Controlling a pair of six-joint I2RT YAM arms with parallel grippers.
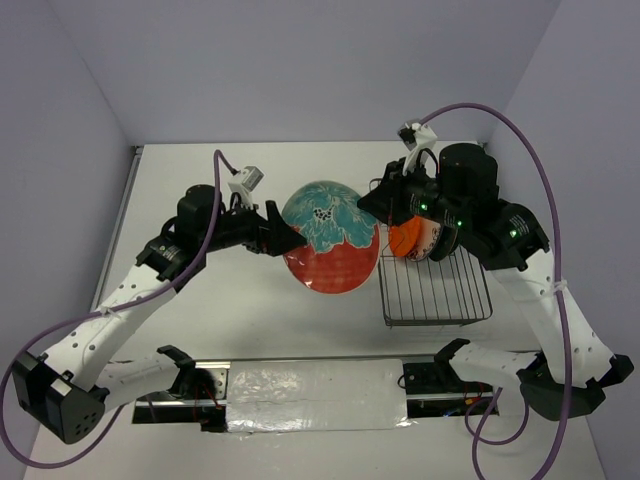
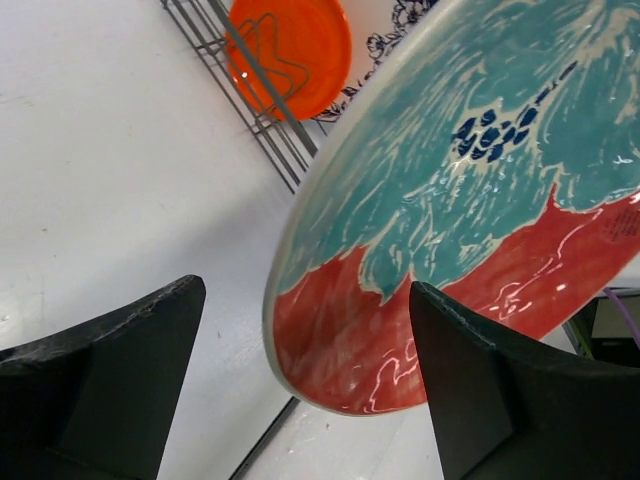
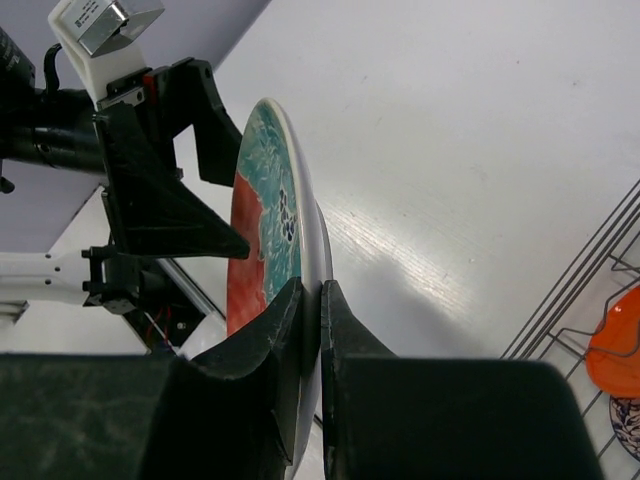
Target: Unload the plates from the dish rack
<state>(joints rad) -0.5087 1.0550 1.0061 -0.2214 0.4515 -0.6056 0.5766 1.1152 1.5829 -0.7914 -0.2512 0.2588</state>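
Note:
My right gripper (image 3: 320, 300) is shut on the rim of a large teal-and-red plate (image 1: 330, 235), holding it on edge above the table, left of the dish rack (image 1: 435, 290). My left gripper (image 2: 307, 300) is open, its fingers standing either side of that plate's (image 2: 470, 200) red lower rim without closing on it. A small orange plate (image 1: 405, 240) and a white floral plate (image 1: 432, 240) stand upright in the rack. In the left wrist view the orange plate (image 2: 290, 50) sits behind the rack wires (image 2: 250, 110). The right arm hides the rack's far end.
A strip of foil-covered board (image 1: 315, 395) lies along the near edge between the arm bases. Grey-lilac walls close in the table at the back and sides. Bare white tabletop (image 1: 250, 320) lies below and left of the held plate.

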